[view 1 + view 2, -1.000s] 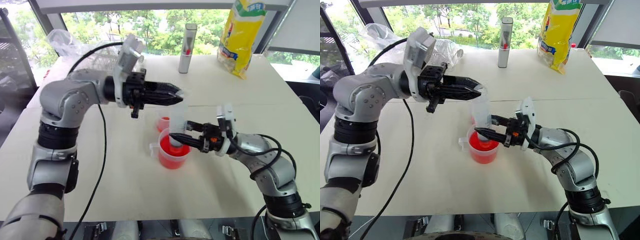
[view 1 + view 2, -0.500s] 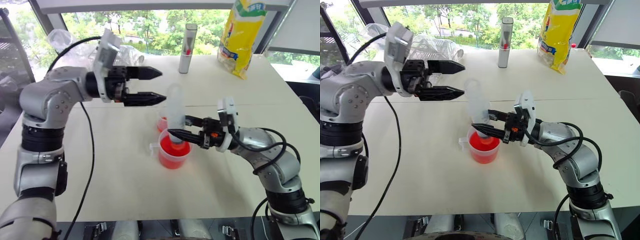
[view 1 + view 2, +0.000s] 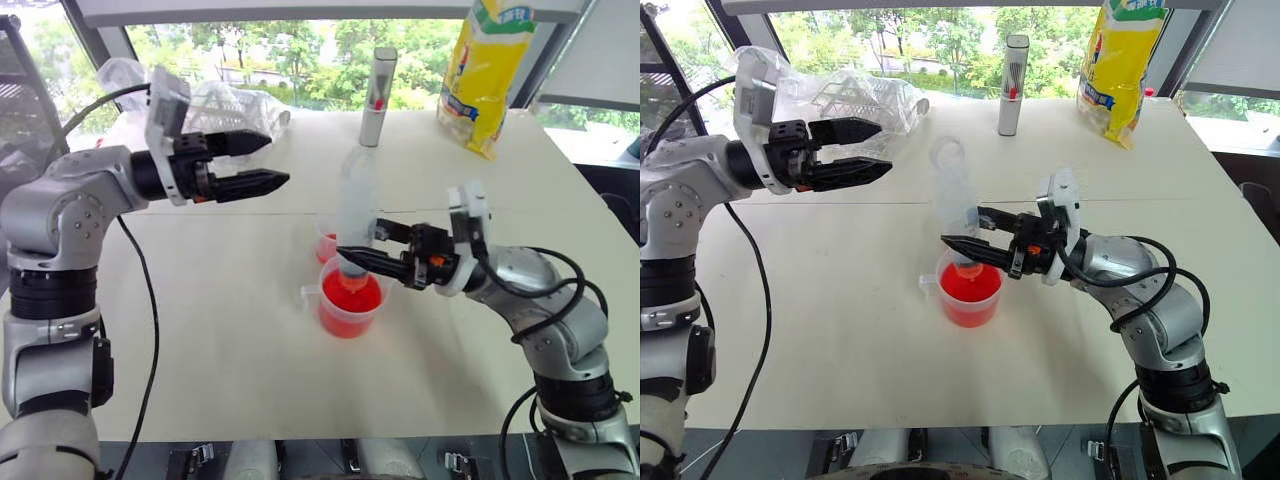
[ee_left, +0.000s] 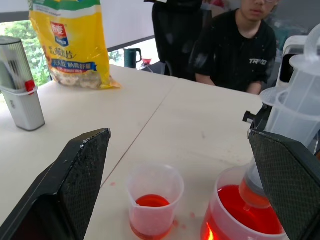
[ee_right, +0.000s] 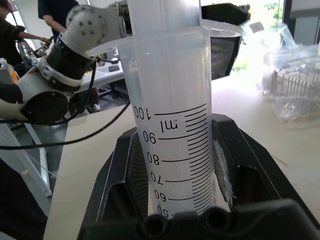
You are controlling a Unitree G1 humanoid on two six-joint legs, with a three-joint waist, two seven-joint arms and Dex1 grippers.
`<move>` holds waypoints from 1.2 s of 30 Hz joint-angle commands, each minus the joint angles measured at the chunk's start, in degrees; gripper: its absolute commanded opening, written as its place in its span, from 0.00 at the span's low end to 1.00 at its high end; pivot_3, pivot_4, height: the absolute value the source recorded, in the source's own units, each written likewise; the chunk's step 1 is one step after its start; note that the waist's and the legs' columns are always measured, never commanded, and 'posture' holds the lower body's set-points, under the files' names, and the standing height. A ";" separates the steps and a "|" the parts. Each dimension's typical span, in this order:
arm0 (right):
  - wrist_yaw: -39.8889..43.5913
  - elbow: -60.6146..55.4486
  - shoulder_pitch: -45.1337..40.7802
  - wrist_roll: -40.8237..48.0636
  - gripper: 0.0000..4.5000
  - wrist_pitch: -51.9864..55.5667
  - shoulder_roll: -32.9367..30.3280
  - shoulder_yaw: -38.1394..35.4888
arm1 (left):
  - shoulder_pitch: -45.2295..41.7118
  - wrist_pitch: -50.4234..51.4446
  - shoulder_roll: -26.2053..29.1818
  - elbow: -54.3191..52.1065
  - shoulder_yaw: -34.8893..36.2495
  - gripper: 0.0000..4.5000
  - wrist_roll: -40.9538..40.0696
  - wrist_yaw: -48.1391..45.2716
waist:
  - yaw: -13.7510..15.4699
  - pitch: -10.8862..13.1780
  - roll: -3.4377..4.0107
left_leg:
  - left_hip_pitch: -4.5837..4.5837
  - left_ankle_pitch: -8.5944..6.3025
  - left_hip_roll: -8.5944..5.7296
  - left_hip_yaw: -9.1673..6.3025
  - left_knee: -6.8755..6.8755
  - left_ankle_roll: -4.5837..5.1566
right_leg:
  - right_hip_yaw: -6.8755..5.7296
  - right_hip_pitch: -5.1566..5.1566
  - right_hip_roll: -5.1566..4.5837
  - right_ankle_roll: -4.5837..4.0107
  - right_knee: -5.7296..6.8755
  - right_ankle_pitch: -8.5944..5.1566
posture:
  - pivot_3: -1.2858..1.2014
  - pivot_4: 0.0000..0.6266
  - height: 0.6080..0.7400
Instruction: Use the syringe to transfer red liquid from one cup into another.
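1. Right gripper (image 3: 352,258) is clamped on the syringe (image 3: 357,210), upright mid-table, tip over the measuring cup (image 3: 348,305).
2. Left gripper (image 3: 268,162) is apart, holding nothing.
3. One-handed hold: barrel may tilt or drip before reaching the small cup (image 3: 327,246).

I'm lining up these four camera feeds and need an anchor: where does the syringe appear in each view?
Left eye view: the syringe stands upright at centre, tip over the measuring cup.
Right eye view: just left of centre, clamped low by the right gripper.
Left wrist view: at the right edge.
Right wrist view: centre, graduations facing the camera.
Shared landmark: the red liquid in the measuring cup, except in the right wrist view.
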 commanded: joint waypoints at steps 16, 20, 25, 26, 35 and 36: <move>13.67 47.06 -26.69 -13.78 0.31 -19.38 10.37 3.87 | -0.14 -0.60 -1.38 -4.99 2.42 1.00 -1.32 3.61 | 0.01 0.01 0.01 | -0.04 0.00 0.02 0.02 0.01 0.00 | 0.05 -0.11 0.01 -0.02 0.11 -0.01 | 0.52 0.24 1.00; 14.95 53.10 -27.72 -16.86 0.31 -23.93 12.44 3.76 | -1.26 -2.16 -2.02 -4.51 2.28 1.00 -0.69 4.75 | 0.01 0.01 0.01 | -0.04 0.00 0.04 0.02 0.01 -0.01 | 0.04 -0.12 -0.02 -0.02 0.13 -0.01 | 0.52 0.24 1.00; 15.94 55.51 -27.77 -18.49 0.31 -25.90 13.21 3.35 | -6.02 -6.79 -6.21 -0.31 0.07 1.00 3.03 8.07 | 0.17 0.01 0.01 | -0.05 0.02 0.04 0.02 0.03 -0.03 | 0.03 -0.10 -0.05 -0.02 0.14 0.00 | 0.52 0.24 1.00; 16.01 55.88 -27.70 -18.77 0.31 -26.19 13.30 3.30 | -7.32 -7.84 -7.58 1.05 -0.62 1.00 4.15 8.95 | 0.18 0.01 0.01 | -0.05 0.02 0.02 0.00 0.06 -0.04 | 0.02 -0.08 -0.06 -0.01 0.14 0.00 | 0.52 0.24 1.00; 16.25 57.66 -27.48 -20.45 0.31 -27.51 13.96 2.66 | -12.68 -12.42 -15.17 7.63 -5.40 0.89 10.73 11.41 | -0.09 0.01 0.03 | -0.02 0.03 0.02 0.03 0.07 -0.06 | 0.02 -0.09 -0.01 -0.01 0.19 0.00 | 0.52 0.24 1.00; 16.29 57.76 -27.50 -20.53 0.31 -27.57 13.99 2.62 | -12.80 -12.62 -15.56 7.94 -5.63 0.83 11.08 11.48 | -0.10 0.01 0.03 | -0.02 0.03 0.02 0.03 0.07 -0.06 | 0.03 -0.10 -0.01 -0.01 0.20 0.00 | 0.52 0.24 1.00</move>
